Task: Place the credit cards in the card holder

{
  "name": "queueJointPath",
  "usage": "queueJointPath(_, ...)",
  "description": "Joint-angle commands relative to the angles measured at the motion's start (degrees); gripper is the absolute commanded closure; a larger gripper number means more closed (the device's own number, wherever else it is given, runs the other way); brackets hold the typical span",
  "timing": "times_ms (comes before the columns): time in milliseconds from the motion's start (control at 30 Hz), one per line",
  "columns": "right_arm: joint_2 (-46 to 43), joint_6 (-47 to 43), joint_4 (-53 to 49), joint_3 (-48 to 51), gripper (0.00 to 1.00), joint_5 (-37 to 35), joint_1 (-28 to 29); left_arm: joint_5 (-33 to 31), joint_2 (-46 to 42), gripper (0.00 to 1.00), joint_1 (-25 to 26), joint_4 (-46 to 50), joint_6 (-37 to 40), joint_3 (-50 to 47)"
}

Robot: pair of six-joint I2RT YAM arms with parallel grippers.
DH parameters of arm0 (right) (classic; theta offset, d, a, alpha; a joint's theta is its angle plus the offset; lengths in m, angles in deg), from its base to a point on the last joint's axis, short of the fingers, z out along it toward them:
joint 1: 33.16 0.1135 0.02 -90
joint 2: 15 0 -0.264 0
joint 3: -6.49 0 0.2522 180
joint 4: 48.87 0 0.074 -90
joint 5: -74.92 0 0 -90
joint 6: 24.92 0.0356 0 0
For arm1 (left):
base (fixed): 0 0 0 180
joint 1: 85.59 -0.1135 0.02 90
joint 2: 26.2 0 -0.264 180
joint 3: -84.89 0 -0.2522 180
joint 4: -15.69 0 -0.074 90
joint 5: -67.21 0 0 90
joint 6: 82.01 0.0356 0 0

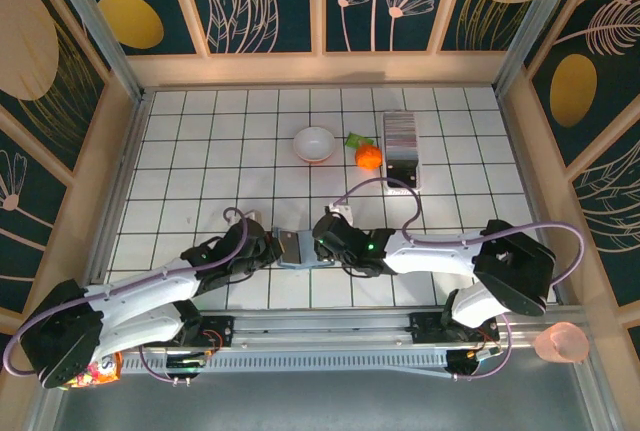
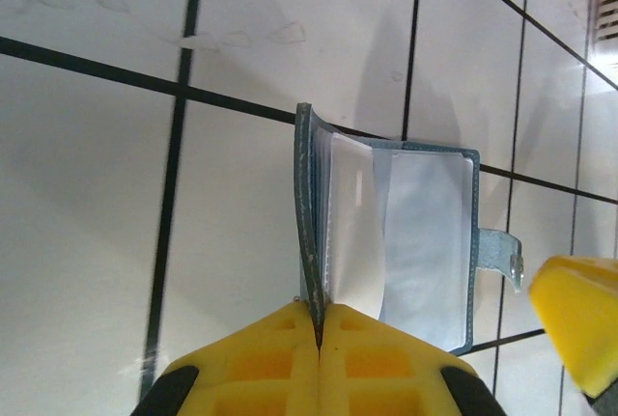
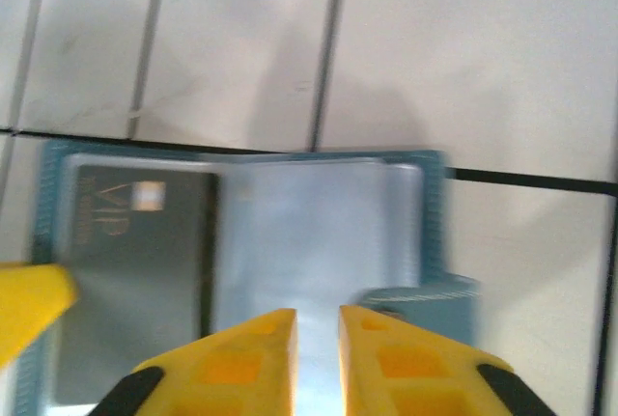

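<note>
Now: tiled table (image 1: 190,151). Left gripper (image 2: 317,327) is pinched tight on the cover of the card holder (image 2: 425,242), which lies open, long axis 9 to 3 o'clock. Right gripper (image 3: 317,324) hangs over its sleeves, jaws barely parted, nothing visibly gripped. Credit cards (image 1: 402,133) are stacked at 1 o'clock, right arm nearer. One grey VIP card (image 3: 135,242) sits inside the holder.

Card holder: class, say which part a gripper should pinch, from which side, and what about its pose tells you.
On the card holder, pinch the upright teal cover by its thin edge, from the left arm's side, as the left gripper does. It stands on edge, slim enough for closed fingers; the clear sleeves lie nearly flat on the table, offering no lip.
</note>
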Motion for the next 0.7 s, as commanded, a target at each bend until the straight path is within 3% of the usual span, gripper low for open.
queueJointPath(0, 0.05, 1.13, -9.09, -1.86, 0.70, -6.64, -0.67, -4.38, -1.43, 1.00, 0.14, 10.00, 2.53, 2.45)
queueJointPath(133, 2.43, -0.22, -10.04, -4.11, 0.62, -6.04, -1.27, -5.24, -2.01, 1.00, 0.11, 12.64, 3.69, 3.62)
queueJointPath(367, 4.57, -4.91, -1.58, -7.15, 0.33, 0.99, -0.96, -6.44, -2.05, 1.00, 0.14, 15.81, 5.29, 5.54)
queueJointPath(567, 12.76, -5.11, -6.76, -13.09, 0.32, 1.26, -0.95, -6.15, -2.36, 1.00, 0.17, 15.70, 5.53, 5.91)
queueJointPath(667, 15.04, -4.69, -8.86, -14.50, 0.45, 0.57, -0.91, -5.52, -2.40, 1.00, 0.16, 15.43, 5.54, 5.85)
